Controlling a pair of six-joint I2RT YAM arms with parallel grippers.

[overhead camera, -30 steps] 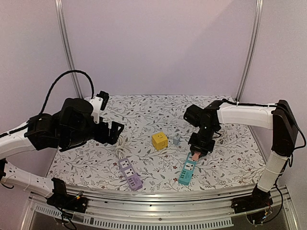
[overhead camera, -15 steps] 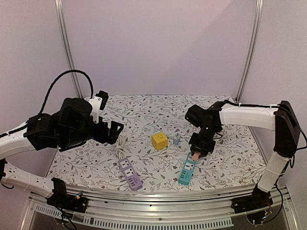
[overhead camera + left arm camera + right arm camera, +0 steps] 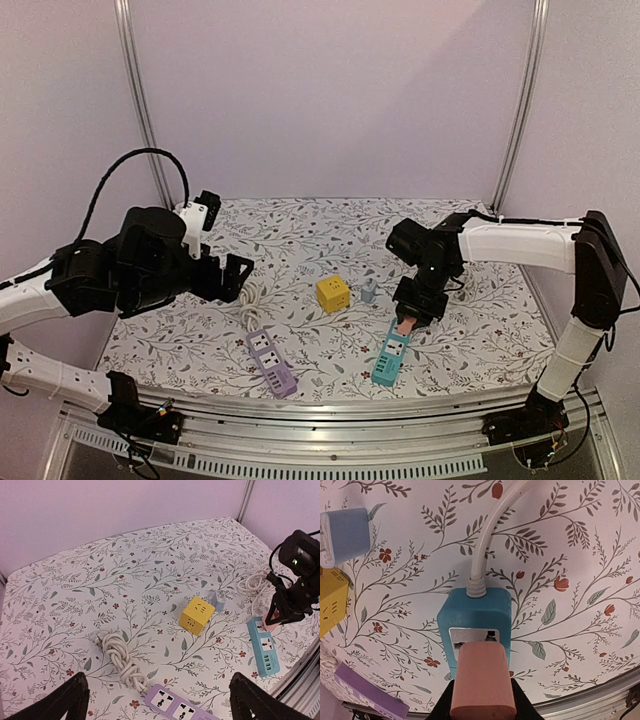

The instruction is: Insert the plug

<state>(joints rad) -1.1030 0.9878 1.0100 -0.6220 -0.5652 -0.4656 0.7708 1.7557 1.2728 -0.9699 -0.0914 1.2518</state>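
Note:
My right gripper (image 3: 410, 322) is shut on a pink plug (image 3: 483, 680), which also shows in the top view (image 3: 407, 325) and left wrist view (image 3: 272, 625). The plug stands right over the top socket of a teal power strip (image 3: 476, 617), lying near the table's front right (image 3: 391, 357); I cannot tell whether its pins are in. My left gripper (image 3: 160, 707) is open and empty, held high above the left of the table, its black fingertips (image 3: 70, 700) at the frame's bottom corners.
A yellow cube socket (image 3: 333, 293) and a small blue adapter (image 3: 369, 291) sit mid-table. A purple power strip (image 3: 271, 362) with a knotted white cable (image 3: 120, 660) lies front left. The teal strip's white cable (image 3: 495, 525) runs back right. The table's front rail is close.
The right gripper with the plug has barely shifted over the teal strip. The left arm has drawn back slightly to the left.

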